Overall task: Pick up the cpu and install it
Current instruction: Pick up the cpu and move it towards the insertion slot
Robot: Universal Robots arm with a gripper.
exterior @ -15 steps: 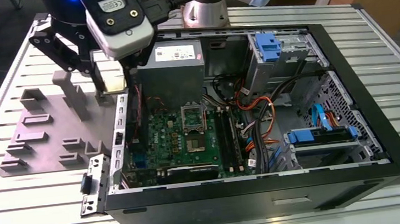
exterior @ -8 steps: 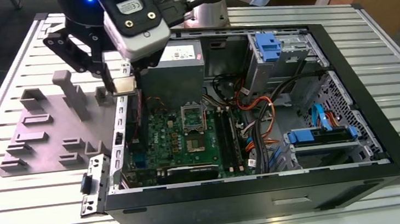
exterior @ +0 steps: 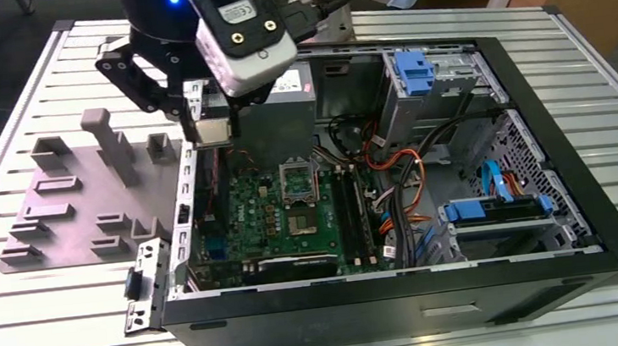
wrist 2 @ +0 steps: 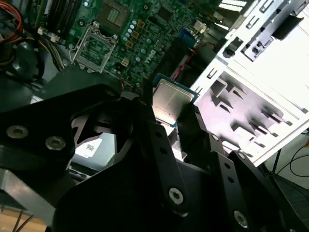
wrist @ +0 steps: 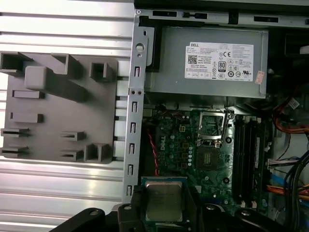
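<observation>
The gripper (exterior: 210, 125) was clamped on the cpu (exterior: 212, 133), one black finger pressed against each of two opposite edges; in both wrist views the chip (wrist: 164, 198) sat square between the fingers (wrist 2: 153, 126), its dull silver top facing the cameras and its green rim showing around the metal. The cpu hung in the air, touching nothing but the fingers. Below the gripper stood the open computer case (exterior: 412, 299); the held chip was over the case's side wall, at the edge of the green motherboard (exterior: 279, 218). The socket (exterior: 299, 181) lay lower than the gripper and toward the exterior view's right of it, well apart from the chip; in the first wrist view the socket (wrist: 212, 125) showed beyond the fingertips, open and bare. The grey power supply (wrist: 212, 60) sat farther beyond the socket. On the gripper's other side, toward the exterior view's left, a grey fixture plate (exterior: 74, 204) with slotted blocks lay on the ribbed metal table (exterior: 50, 308), outside the case; orange and red cables (exterior: 381, 153) ran past the socket, farther from the gripper.
</observation>
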